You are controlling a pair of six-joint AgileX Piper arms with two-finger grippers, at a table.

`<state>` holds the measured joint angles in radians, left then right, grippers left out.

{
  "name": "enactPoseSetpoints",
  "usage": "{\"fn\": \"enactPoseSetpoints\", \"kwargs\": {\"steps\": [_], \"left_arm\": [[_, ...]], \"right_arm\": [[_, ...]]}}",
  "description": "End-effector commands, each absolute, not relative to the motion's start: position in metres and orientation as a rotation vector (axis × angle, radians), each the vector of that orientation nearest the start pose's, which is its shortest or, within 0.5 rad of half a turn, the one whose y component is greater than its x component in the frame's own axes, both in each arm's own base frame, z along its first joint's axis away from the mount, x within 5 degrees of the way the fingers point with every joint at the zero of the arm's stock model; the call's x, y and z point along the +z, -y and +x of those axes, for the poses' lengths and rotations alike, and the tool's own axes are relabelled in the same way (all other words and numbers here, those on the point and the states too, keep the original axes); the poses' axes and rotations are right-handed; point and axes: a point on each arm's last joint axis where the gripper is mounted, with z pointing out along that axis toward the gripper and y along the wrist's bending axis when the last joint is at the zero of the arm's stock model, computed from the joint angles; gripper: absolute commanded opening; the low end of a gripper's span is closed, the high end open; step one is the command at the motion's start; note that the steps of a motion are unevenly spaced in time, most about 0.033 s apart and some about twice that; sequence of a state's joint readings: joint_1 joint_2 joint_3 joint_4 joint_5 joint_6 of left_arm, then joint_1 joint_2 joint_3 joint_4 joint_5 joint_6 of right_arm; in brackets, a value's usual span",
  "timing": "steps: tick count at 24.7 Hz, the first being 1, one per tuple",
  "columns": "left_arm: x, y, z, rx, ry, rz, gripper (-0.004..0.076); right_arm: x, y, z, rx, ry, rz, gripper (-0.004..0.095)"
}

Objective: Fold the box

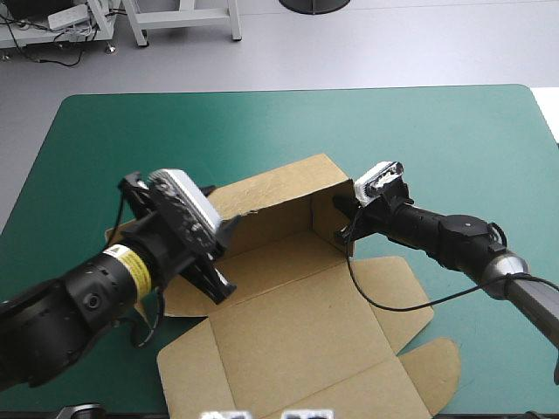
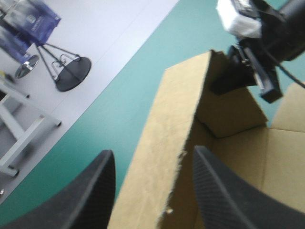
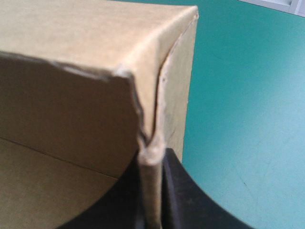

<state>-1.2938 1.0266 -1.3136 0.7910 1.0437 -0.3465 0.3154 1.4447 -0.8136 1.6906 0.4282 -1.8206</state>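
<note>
Box (image 1: 297, 323) axis near-to-far, lid nearward; left hand (image 2: 152, 151) apparently open above wall; right hand (image 3: 152, 157) clamps corner

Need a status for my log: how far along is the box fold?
Done: the box has its far wall and right side wall upright. In hand: the right pincer clamps their corner; the left pincer, open, is above the far wall. Left: the near panels lie flat.

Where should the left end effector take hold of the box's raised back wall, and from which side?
Grip the box's back wall at its left end, coming in from that side, a finger on each face. It stands raised as a thin sheet; the open left end effector is still well above it, and the right end effector pinches the right corner.
</note>
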Motion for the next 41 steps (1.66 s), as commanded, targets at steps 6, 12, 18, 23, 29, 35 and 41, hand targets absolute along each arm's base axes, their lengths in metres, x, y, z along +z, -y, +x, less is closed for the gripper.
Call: {"fn": "enactPoseSetpoints", "kwargs": {"steps": [6,12,18,23,29,35,41], "left_arm": [[0.489,0.108,0.118,0.139,-1.733,0.598,0.0361],[0.483,0.101,0.154,0.048,-1.783,0.536,0.036],[0.457,0.044,0.233,0.018,-1.945,0.283,0.0361],[0.446,-0.004,0.26,-0.051,-1.968,0.157,0.0361],[0.441,-0.023,0.264,-0.006,-1.982,0.125,0.0361],[0.441,-0.019,0.264,-0.042,-1.97,0.154,0.0361],[0.441,-0.018,0.264,-0.055,-1.975,0.158,0.036]], "right_arm": [[0.304,-0.123,0.273,0.459,-1.869,-0.654,-0.002],[0.32,-0.12,0.27,0.42,-1.913,-0.711,-0.002],[0.354,-0.106,0.275,0.42,-2.027,-0.706,-0.002],[0.384,-0.089,0.271,0.224,-2.227,-0.743,-0.002],[0.38,-0.087,0.28,0.181,-2.478,-0.857,-0.0024],[0.363,-0.097,0.338,0.131,-2.58,-0.847,-0.0025],[0.343,-0.106,0.375,0.14,-2.608,-0.844,-0.0024]]}}
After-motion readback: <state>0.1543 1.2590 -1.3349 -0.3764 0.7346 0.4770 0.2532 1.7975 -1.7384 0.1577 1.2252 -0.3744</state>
